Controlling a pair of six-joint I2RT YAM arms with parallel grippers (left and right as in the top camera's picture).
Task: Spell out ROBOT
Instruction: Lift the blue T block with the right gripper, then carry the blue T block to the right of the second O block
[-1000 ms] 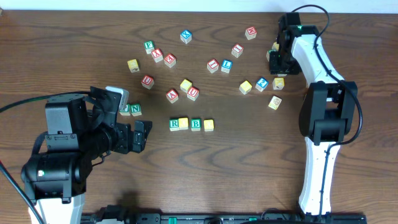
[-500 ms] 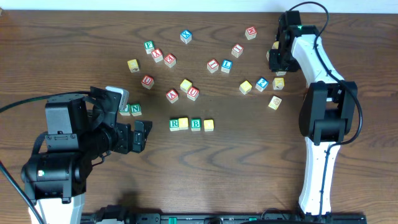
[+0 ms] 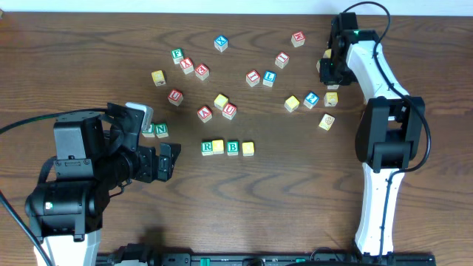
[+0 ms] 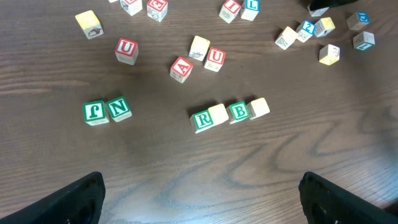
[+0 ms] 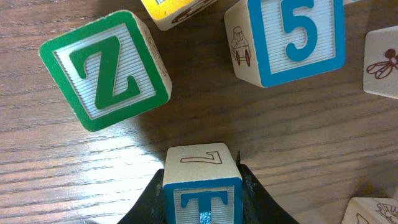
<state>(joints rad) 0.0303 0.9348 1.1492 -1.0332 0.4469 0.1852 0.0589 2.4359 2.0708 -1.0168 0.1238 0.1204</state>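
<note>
Now right gripper (image 5: 202, 202) pinched blue T block (image 5: 202, 177) on both sides; needed straight lift, clear of green Z block (image 5: 106, 68). Left gripper (image 4: 202, 199) gaped, empty.

T cube (image 5: 202, 183) pale wood, ribbed painted face; tbl (image 4: 186, 180) wood-grain, semi-matt.

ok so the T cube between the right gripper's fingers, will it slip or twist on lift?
Probably stiff: the T cube looks like solid wood with flat faces, so the fingers of the right gripper should seat flush. It is likely light for its size. The smooth printed faces may slip a little. Being square, it shouldn't roll.
</note>
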